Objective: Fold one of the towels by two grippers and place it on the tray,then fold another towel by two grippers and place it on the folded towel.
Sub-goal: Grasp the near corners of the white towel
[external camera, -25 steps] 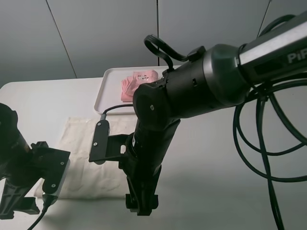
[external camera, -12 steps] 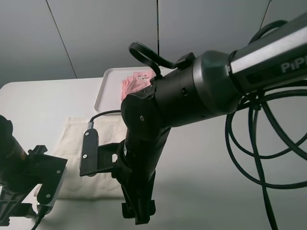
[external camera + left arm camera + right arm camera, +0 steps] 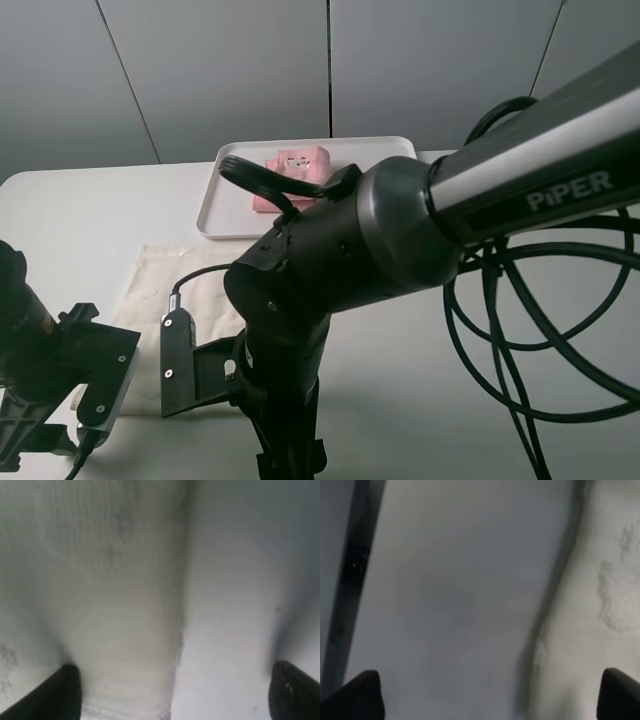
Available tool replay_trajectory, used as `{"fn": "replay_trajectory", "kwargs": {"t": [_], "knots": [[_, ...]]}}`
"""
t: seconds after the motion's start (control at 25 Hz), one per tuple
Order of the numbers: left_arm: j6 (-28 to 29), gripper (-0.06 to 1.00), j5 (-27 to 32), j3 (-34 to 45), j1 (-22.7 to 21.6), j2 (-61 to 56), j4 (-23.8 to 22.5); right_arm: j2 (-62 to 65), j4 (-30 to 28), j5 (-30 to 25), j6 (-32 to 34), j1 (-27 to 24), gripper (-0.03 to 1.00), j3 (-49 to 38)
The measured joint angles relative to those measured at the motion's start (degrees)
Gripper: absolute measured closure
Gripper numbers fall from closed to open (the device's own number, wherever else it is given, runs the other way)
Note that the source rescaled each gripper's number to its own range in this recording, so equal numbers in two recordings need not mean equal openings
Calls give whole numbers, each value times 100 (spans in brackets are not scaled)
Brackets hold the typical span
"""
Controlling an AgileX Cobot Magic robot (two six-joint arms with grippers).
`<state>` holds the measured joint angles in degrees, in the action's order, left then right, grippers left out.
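Observation:
The pale pink towel (image 3: 290, 168) lies folded on the white tray (image 3: 375, 160) at the back. The cream towel (image 3: 150, 285) is spread flat on the table, its near right part hidden behind the right arm (image 3: 330, 260). My left gripper (image 3: 175, 695) is open, low over the cream towel (image 3: 110, 605), its fingertips (image 3: 67, 690) set either side of the towel's edge. My right gripper (image 3: 490, 695) is open too, close above the table with the cream towel (image 3: 605, 595) edge between its fingertips (image 3: 362, 695). Neither holds anything.
The bulky right arm and its looping black cables (image 3: 500, 330) fill the near middle and right of the exterior view. The left arm (image 3: 40, 370) sits at the near left corner. A dark gap (image 3: 350, 565) runs beside the table in the right wrist view.
The right arm has swung down and toward the near edge, uncovering the tray and pink towel. The left arm dropped slightly, then held still.

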<state>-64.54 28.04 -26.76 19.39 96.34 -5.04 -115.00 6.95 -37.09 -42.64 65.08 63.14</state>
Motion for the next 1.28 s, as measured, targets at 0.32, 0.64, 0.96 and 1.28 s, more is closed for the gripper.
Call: {"fn": "replay_trajectory", "kwargs": {"t": [0.32,0.64,0.96,1.28], "knots": [[0,-3,0,0,0,0,0,-241,-542,34,758,0,7,60],[0,-3,0,0,0,0,-10,-480,-605,-208,920,0,8,289],[0,-3,-21,4,0,0,-10,-515,-806,-268,1200,3,29,335],[0,-3,-21,4,0,0,-10,-515,-958,-66,1372,3,87,335]]}}
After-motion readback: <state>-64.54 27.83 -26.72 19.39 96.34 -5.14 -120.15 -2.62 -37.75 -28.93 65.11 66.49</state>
